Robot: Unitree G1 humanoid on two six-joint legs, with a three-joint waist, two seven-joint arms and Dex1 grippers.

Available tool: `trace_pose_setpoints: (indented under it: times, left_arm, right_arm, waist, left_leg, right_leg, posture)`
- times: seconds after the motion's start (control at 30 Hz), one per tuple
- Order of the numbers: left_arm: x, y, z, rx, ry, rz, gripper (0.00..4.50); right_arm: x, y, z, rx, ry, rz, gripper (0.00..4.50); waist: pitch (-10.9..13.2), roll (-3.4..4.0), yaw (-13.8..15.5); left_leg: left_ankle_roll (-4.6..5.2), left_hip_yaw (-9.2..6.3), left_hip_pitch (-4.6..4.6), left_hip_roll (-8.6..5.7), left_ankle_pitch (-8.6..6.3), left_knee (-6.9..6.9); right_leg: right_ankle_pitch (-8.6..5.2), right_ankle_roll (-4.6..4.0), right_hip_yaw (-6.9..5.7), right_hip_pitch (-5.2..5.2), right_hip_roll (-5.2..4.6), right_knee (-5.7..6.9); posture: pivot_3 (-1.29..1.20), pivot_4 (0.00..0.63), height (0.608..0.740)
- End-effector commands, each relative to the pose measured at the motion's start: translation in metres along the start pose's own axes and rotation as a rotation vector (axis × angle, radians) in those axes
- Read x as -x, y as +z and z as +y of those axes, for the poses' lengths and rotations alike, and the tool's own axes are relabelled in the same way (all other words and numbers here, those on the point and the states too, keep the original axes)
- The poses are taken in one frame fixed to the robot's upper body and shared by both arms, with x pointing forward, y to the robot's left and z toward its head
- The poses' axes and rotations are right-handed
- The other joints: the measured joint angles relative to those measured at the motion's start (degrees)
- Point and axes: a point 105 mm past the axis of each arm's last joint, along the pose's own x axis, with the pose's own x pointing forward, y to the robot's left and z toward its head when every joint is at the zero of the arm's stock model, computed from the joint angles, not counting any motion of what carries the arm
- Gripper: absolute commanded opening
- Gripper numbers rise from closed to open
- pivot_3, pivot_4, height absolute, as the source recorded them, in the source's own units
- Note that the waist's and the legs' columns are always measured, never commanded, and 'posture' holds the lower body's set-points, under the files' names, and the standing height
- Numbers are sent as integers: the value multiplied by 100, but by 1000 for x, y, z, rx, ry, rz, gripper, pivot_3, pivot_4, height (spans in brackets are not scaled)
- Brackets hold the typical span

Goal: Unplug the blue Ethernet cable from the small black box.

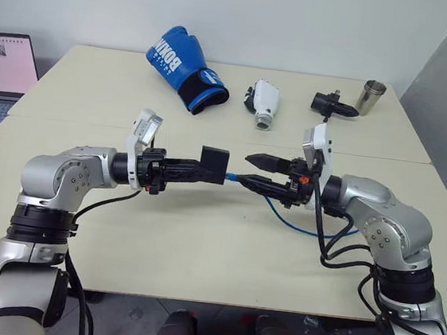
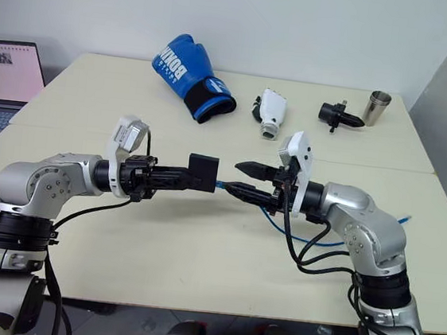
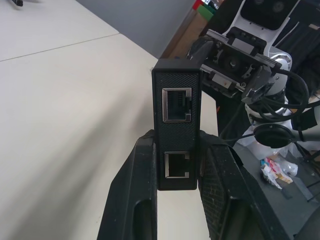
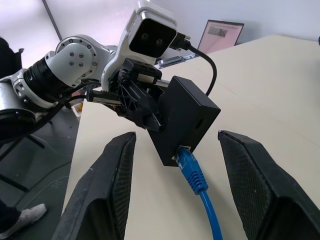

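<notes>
Jaws, left gripper [image 1: 195,167]: clamped on the small black box [image 1: 214,164], which I hold raised above the surface [image 1: 200,237], roughly at its middle. Jaws, right gripper [image 1: 256,172]: standing apart, one finger to each side of the plug, not yet closed on anything.

Items, largest first:

1. Surface — pale, carries everything not in my hands.
2. Laptop [image 1: 1,72] — at the far left edge, screen lit; not part of the job.
3. Blue boxing glove [image 1: 184,67] — far side, well apart from the work.
4. White handheld device [image 1: 263,104] — far side, beside the glove.
5. Black cylindrical gadget [image 1: 331,104] and metal cup [image 1: 370,96] — far right, close together.
6. Blue Ethernet cable [image 4: 200,187] — plug seated in a port on the box's side facing my right gripper; the cord runs back under the right wrist and drops in a loop to the surface.
7. Small black box — two open ports show in the left wrist view, both empty; the plugged one is on the opposite side.

Step in hand, by my reading: box secured, right gripper lined up on the plug, cable not yet out.

Next move calls for: closing the right jaws on the plug body, pressing its latch tab if I can reach it, then pulling straight away from the box while the left side holds firm.
</notes>
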Motion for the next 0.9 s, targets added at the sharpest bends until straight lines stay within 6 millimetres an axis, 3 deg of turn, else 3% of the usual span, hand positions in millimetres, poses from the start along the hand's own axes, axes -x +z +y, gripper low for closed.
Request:
trace_pose_setpoints:
  times: [0.03, 0.27, 0.9]
  left_arm:
    - [-4, 13, -8, -67, -40, -7, 765]
    - [-4, 12, -10, -70, -50, -2, 765]
    - [-4, 12, -11, -83, -50, 12, 765]
  right_arm:
    - [-5, 1, -3, -44, 22, -8, 2805]
    - [-14, -9, -16, -111, -1, 27, 2805]
    - [-19, -9, -9, -199, 109, 35, 2805]
  waist:
    - [0, 0, 0]
    - [0, 0, -6]
    - [0, 0, -4]
  left_leg:
    - [0, 1, 0, 0, 0, 0]
    - [0, 3, -2, 0, 0, 0]
    - [0, 3, -5, 1, 0, -1]
  right_leg:
    - [0, 0, 0, 0, 0, 0]
    - [0, 0, 1, -5, 1, 1]
    - [0, 0, 1, -7, 1, 0]
  posture:
    - [0, 150, 740]
    - [0, 150, 740]
    - [0, 150, 740]
